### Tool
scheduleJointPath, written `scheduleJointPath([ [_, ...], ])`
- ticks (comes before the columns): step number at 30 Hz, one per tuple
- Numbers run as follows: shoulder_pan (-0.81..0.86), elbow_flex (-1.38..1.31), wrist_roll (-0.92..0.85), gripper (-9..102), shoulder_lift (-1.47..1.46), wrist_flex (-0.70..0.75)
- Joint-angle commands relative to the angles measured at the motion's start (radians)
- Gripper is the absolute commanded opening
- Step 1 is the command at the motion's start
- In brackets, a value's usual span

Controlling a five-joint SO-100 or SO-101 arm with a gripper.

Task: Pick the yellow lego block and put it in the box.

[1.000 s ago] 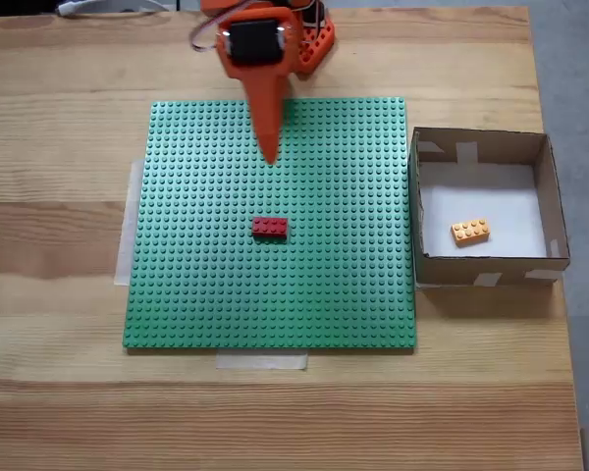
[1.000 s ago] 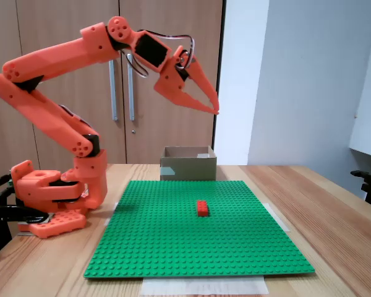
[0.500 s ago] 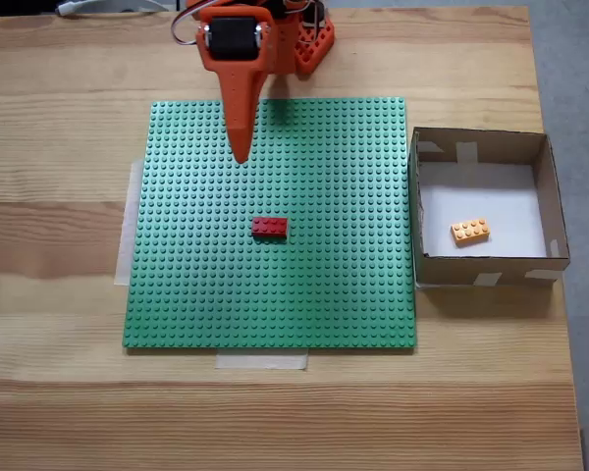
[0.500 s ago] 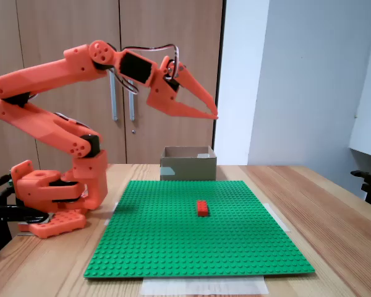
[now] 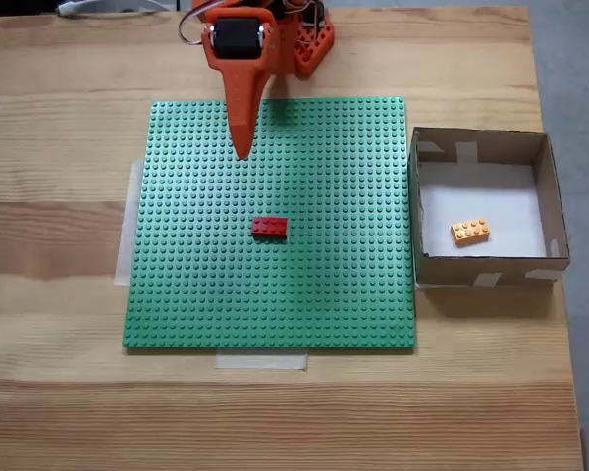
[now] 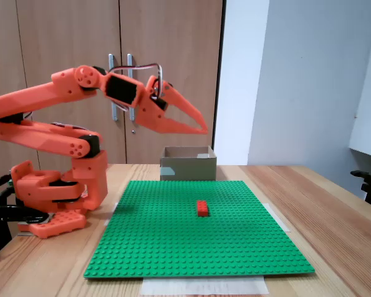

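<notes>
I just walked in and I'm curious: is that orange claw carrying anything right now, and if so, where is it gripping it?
Nothing is held. The gripper hangs shut and empty above the green baseplate; the yellow lego block lies in the box.

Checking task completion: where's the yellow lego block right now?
In a fixed view from above, the yellow lego block lies on the white floor of the box, right of the green baseplate.
</notes>
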Motion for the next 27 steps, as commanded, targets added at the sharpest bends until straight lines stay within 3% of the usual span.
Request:
scheduleJointPath([
  [1,0.008,0.029,0.002,-1,0.049,-0.005],
  [27,-0.02,0.403,0.008,-1,0.264,0.057],
])
